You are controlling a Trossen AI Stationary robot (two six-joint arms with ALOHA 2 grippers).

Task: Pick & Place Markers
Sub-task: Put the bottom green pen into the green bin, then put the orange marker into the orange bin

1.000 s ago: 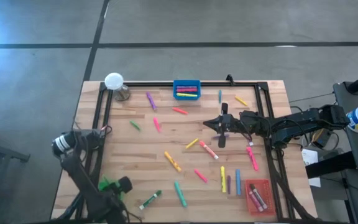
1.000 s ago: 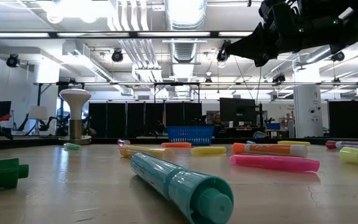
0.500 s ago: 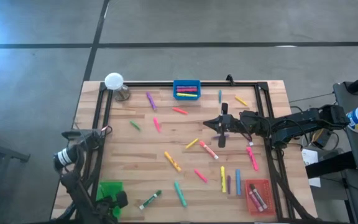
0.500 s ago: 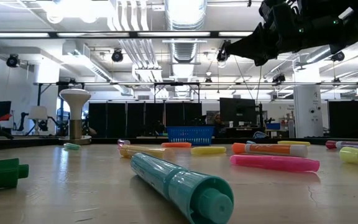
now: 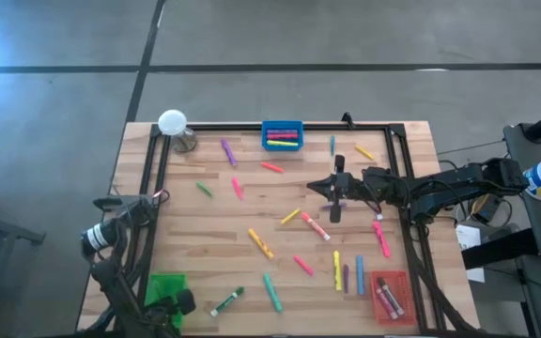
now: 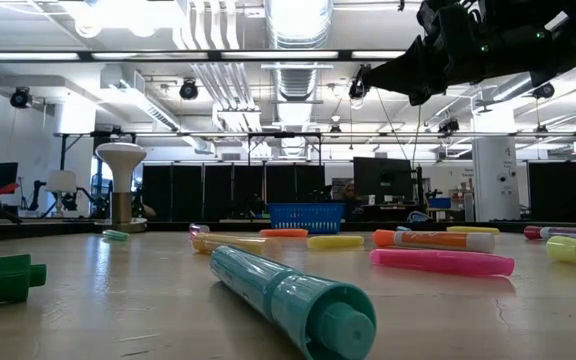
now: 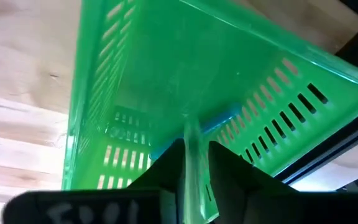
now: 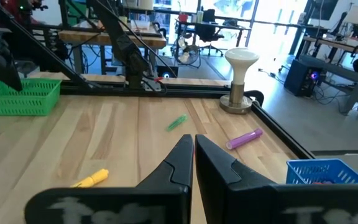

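Note:
Several markers lie scattered flat on the wooden table, among them a teal marker and a green-and-white marker. My left gripper hangs over the green tray at the near left corner, pointing down. Its fingers stand apart, with a pale green marker between them. A blue marker lies in that tray. My right gripper hovers shut and level above the table's middle, touching nothing. My left gripper points down into the green tray with the pale green marker's shaft running along between its two fingers. A narrow gap shows between the marker and one finger. Whether the other finger touches the marker, I cannot tell.
A blue tray with markers stands at the far edge, and a red tray with markers at the near right corner. A white-topped post stands at the far left corner. A black frame borders the work area.
My left gripper has gone toward the table's near edge over the green tray, which now shows more fully beside it. For the last half second it has kept still. The markers on the table have not moved.

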